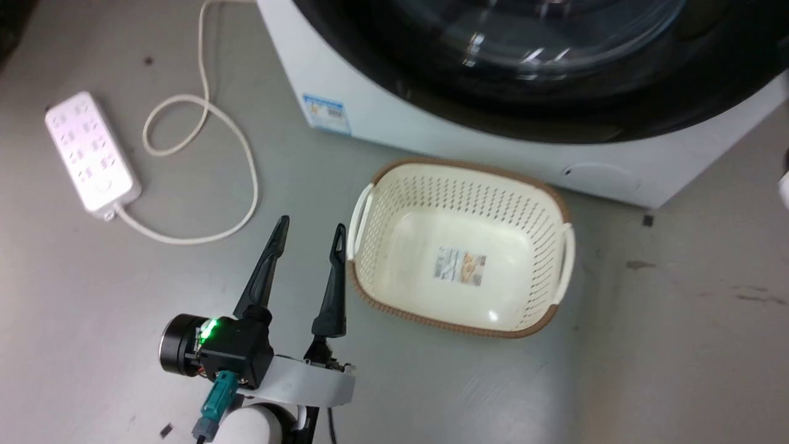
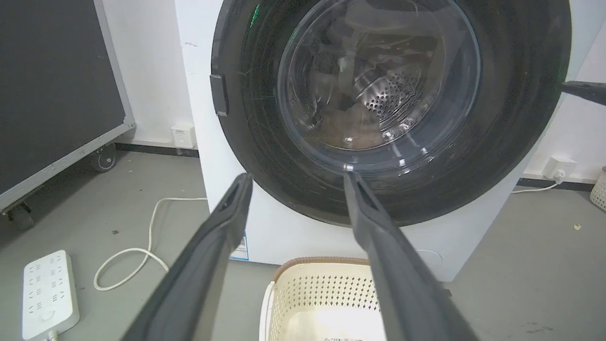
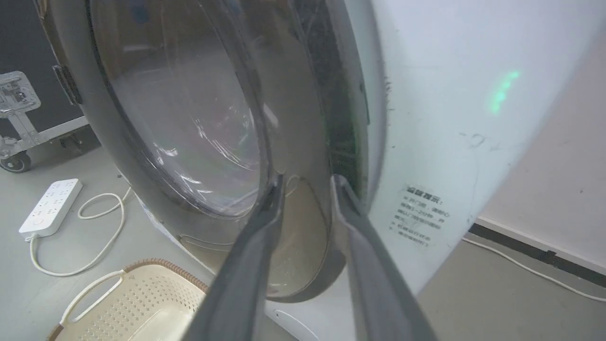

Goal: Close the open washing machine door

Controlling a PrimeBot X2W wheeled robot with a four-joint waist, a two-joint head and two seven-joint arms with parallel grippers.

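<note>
Door (image 2: 511, 118) lies almost flush against washer (image 3: 426, 118). Narrow dark gap shows at rim; latching cannot be told. Right gripper (image 3: 308, 179) at door rim, fingers part-open, empty. Left gripper (image 1: 311, 223) beside basket (image 1: 370, 203), fingers spread, empty. Likely remaining: final press.

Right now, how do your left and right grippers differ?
The left gripper hovers low beside the basket, well back from the washing machine door. The right gripper is raised, right at that door's rim. Both have their jaws open.
</note>
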